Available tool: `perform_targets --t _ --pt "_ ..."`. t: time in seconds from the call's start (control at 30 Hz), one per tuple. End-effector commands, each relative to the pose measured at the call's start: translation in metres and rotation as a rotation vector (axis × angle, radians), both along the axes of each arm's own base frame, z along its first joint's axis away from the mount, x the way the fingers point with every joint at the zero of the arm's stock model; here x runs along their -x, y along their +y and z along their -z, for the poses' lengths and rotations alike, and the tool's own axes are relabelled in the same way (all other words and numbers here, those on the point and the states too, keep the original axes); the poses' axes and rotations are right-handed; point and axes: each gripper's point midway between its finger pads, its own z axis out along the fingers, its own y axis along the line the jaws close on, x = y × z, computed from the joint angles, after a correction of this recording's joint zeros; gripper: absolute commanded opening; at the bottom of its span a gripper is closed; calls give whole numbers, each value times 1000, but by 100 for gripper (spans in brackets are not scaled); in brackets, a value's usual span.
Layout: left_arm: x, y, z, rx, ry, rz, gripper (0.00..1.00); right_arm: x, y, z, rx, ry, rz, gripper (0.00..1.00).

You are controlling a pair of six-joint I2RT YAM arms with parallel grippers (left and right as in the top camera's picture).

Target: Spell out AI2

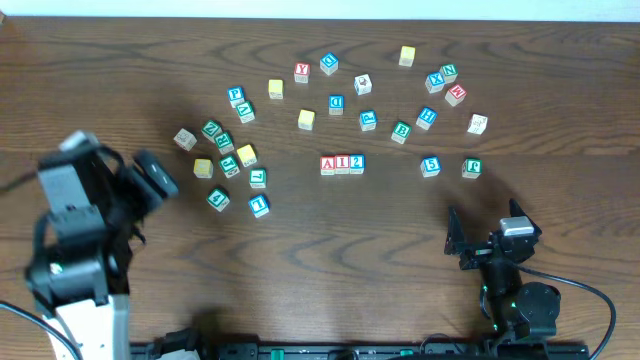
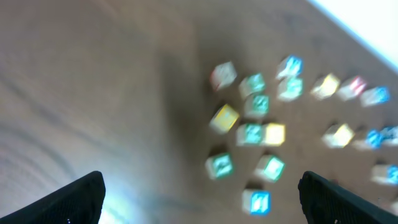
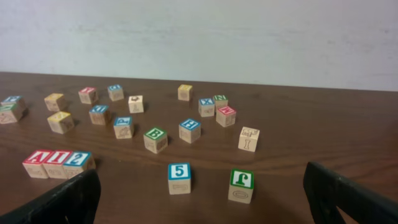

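Three white-faced cubes stand side by side, touching, at the table's middle: the red A [image 1: 328,165], the red I [image 1: 342,164] and the blue 2 [image 1: 357,163], reading AI2 from the front. The right wrist view shows the A [image 3: 36,163], the I [image 3: 57,163] and the 2 [image 3: 79,162] at its lower left. My left gripper [image 1: 157,177] hovers at the left, open and holding nothing; its wrist view is blurred, with the left gripper [image 2: 202,202] over bare wood. Near the front right, my right gripper [image 1: 487,230] is open and holds nothing, well clear of the row.
Several other letter cubes lie scattered: a cluster [image 1: 225,160] left of the row, a blue-framed 1 [image 1: 259,205], a red Y [image 1: 301,72], a blue 5 [image 1: 430,166] and a green cube [image 1: 471,168] ahead of the right gripper. The 5 [image 3: 179,177] sits between its fingers' line of view.
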Motion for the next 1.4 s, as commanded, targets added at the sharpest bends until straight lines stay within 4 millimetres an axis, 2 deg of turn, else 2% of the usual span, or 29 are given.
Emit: perform_targets --t 0.0,0.17,0.43,0.83,0.93,1.07,1.2,1.37 --pt "21 -2 20 -13 15 -3 98 0 1 0 -14 -1 -3 99" --pt "39 -6 34 -17 -1 -4 98 0 1 0 -14 -1 -4 99" --pt "48 -8 17 -39 -94 -4 98 0 1 0 -14 -1 -3 99" --pt "48 -8 17 -43 -94 -3 98 0 1 0 -14 -1 -4 99" --pt "51 2 16 -102 -79 -30 98 0 1 0 -14 -1 -4 99" --pt "53 4 14 -112 -88 -37 98 0 1 0 -14 -1 -4 99" --pt "49 13 5 -154 -127 -74 98 0 1 0 -14 -1 -4 99" --pt "30 14 -17 -188 -307 -71 98 0 1 0 -14 -1 -3 99"
